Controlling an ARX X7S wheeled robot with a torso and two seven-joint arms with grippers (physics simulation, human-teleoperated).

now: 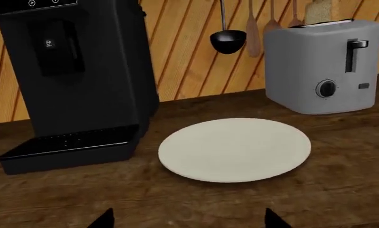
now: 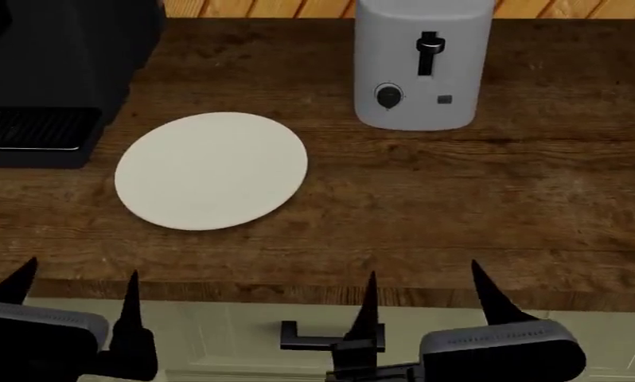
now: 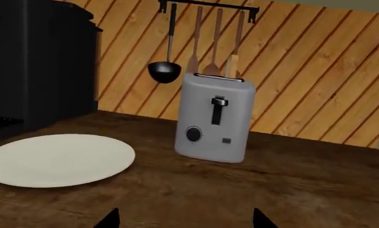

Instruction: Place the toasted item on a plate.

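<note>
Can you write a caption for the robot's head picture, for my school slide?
Two open grippers, left and right, wait before a wooden counter holding an empty plate and toaster.

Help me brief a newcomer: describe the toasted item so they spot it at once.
On the wooden counter, right of the round cream plate, stands a grey toaster. The bread slice pokes up from its top slot, just its tan top showing. It is the only food among the wooden utensils hanging behind.

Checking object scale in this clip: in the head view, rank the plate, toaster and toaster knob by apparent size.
1. plate, the widest.
2. toaster, smaller in area, but it stands farther back and its top is cropped, so the gap is unsure.
3. toaster knob, by far the smallest.
</note>
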